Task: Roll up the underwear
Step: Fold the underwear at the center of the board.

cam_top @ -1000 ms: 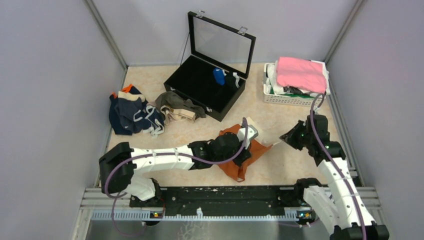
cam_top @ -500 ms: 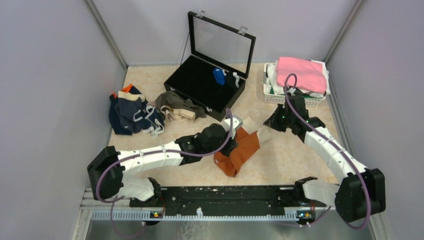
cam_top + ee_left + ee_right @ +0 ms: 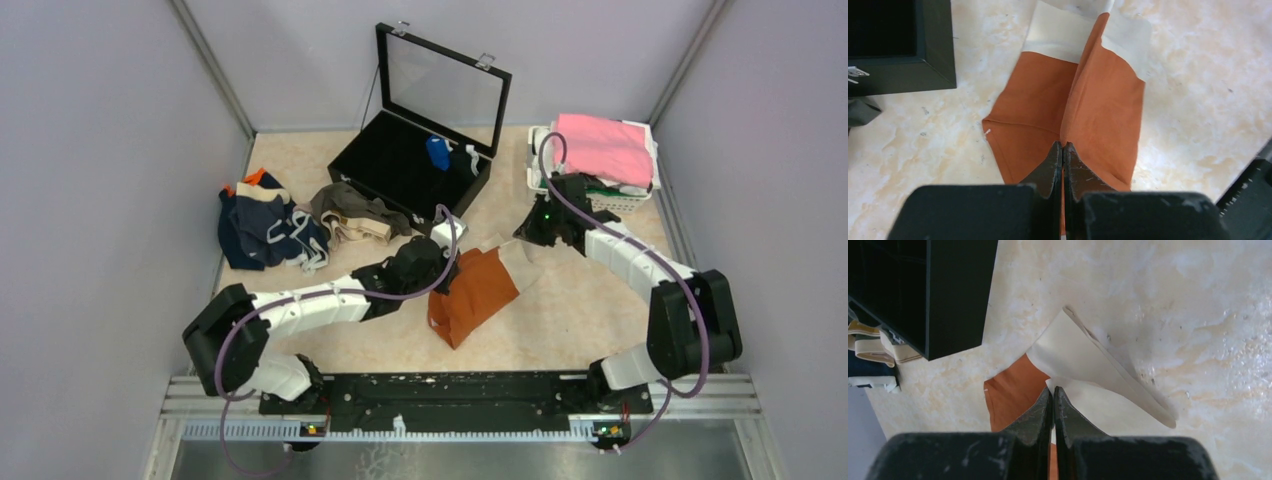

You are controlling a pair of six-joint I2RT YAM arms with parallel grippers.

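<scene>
The rust-orange underwear (image 3: 478,295) lies mid-table, its cream waistband (image 3: 512,250) at the far end. My left gripper (image 3: 453,272) is shut on a raised fold of the orange cloth (image 3: 1108,105), fingertips (image 3: 1063,146) pinching the crease. My right gripper (image 3: 522,238) is shut on the cream waistband (image 3: 1083,355), which lifts off the table at the jaws (image 3: 1053,389). More underwear sits at the far left: a navy pile with white trim (image 3: 265,230) and an olive-brown one with a tan band (image 3: 355,212).
An open black case (image 3: 415,165) stands just beyond the orange underwear, a blue item (image 3: 438,152) inside it. A white basket (image 3: 590,192) holding a bright pink cloth (image 3: 603,147) is at the far right. Grey walls close in both sides.
Both arms moved away from their bases, dragging the orange underwear farther and leftward. The right arm swung in from the right side toward the middle. Both grippers stayed shut.
</scene>
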